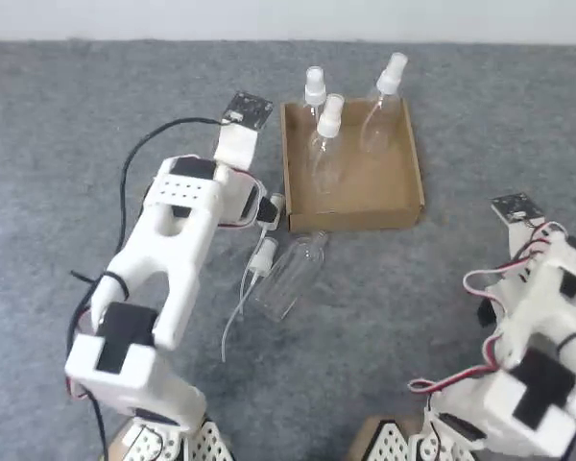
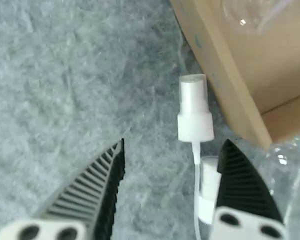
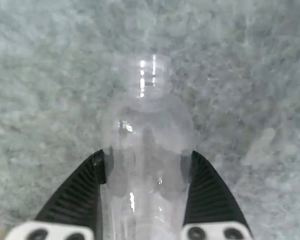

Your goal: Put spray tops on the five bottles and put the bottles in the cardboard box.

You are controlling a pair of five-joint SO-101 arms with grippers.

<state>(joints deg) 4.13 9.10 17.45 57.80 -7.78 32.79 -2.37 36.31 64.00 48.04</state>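
Right up close, the right pincer [image 3: 147, 155] is clamped on a clear bottle [image 3: 147, 115], one black finger [image 3: 85, 192] pressed to each side of the body. The open neck, with no spray top on it, points away over the grey worktop [image 1: 77, 144].

Across to the left arm: the left pincer [image 2: 174, 145] is spread wide, low over the worktop and just short of the cardboard box's near corner. A white spray top [image 2: 195, 112] sits out past the fingertips in line with the gap, its thin tube running back toward the pincer.

Close by there's a second spray top [image 1: 262, 257], long tube trailing across the worktop, lying just beside an uncapped bottle on its side [image 1: 293, 277].

Beyond that, the cardboard box [image 1: 350, 219], and three bottles are in it, all topped: one in the middle [image 1: 326, 154], one to the side of it [image 1: 382, 115], one at the far corner [image 1: 314, 91].
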